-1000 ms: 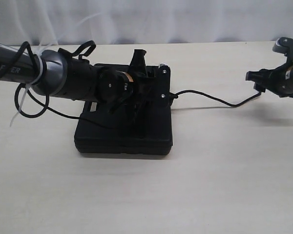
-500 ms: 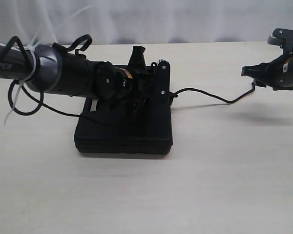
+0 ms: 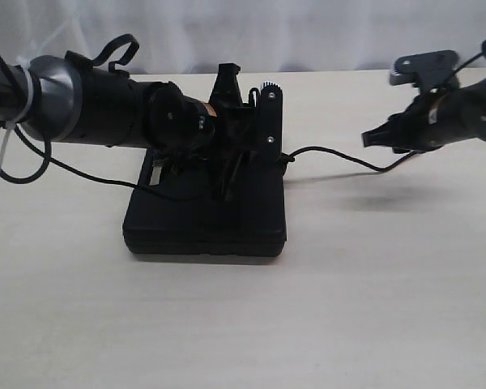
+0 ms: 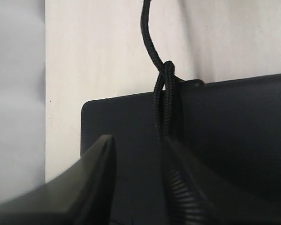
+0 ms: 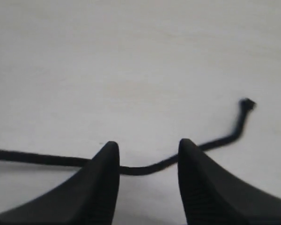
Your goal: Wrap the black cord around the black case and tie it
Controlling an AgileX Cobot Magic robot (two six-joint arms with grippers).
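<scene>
the left gripper (image 4: 139, 152) hangs over the case (image 3: 202, 227), which lies flat on the table (image 3: 348, 324) left of centre. its jaws stand apart. the cord (image 3: 340, 160) runs between them, close along one finger, and is not pinched from both sides.

at the case's right edge the cord crosses itself in a small knot (image 4: 167, 70), then trails right across the table in a loose curve to a plain end (image 5: 246, 104). the right gripper (image 5: 148, 147) hovers above that stretch, jaws apart, holding nothing.

the cord looks light, limp and braided, so it should grip well but will sag and follow any pull. i would take it a little back from the tip. the case looks rigid and smooth, and may slide if the cord is hauled hard, so it wants holding down.

only the left wrist view shows the knot and the gap between the jaws; the exterior view buries both in black. only the right wrist view shows the cord passing beyond the open fingers. the exterior view alone gives the run from case to right gripper, which hides the tip.
</scene>
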